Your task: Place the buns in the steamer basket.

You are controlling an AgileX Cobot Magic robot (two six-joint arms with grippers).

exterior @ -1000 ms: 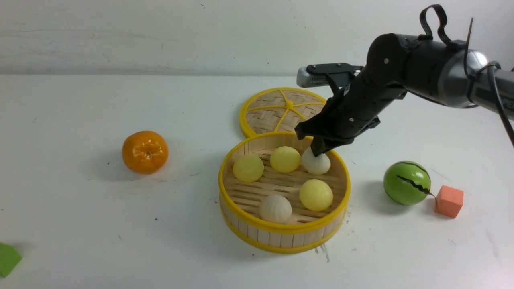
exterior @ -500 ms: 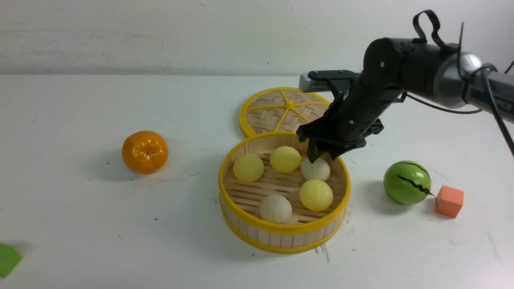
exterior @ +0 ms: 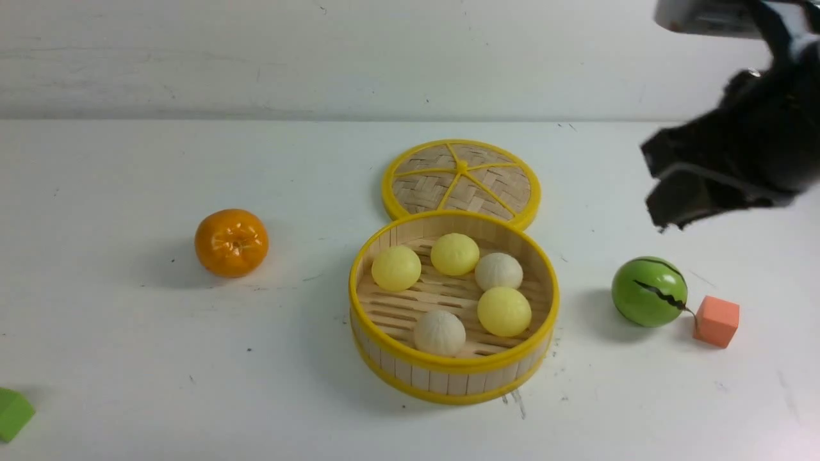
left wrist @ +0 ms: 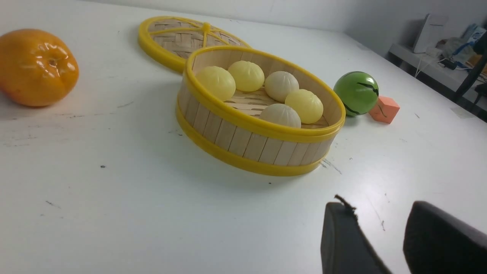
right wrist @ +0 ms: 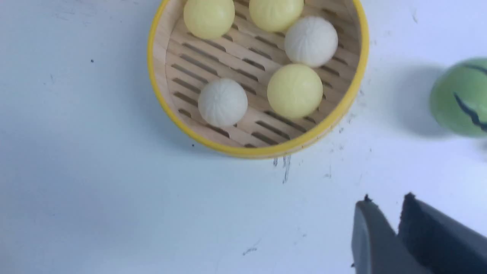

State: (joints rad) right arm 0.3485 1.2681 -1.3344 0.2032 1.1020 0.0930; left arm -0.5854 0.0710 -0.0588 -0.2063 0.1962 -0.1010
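Five buns [exterior: 448, 288] sit inside steamer basket [exterior: 452, 370], mid-table, none left outside. Right gripper [right wrist: 384, 213] high, well right of basket, fingers nearly together, empty. Left gripper [left wrist: 376, 224] low, near side of basket, fingers moderately apart, empty. Right arm nearer. Table [exterior: 128, 358] white, flat. Lid [exterior: 461, 179] touching behind basket.

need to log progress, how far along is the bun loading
Done: all five buns sit inside the steamer basket. In hand: nothing; the right end effector is empty, clear of the basket, and the left end effector is open and empty. Left: nothing visible; no bun lies on the table.
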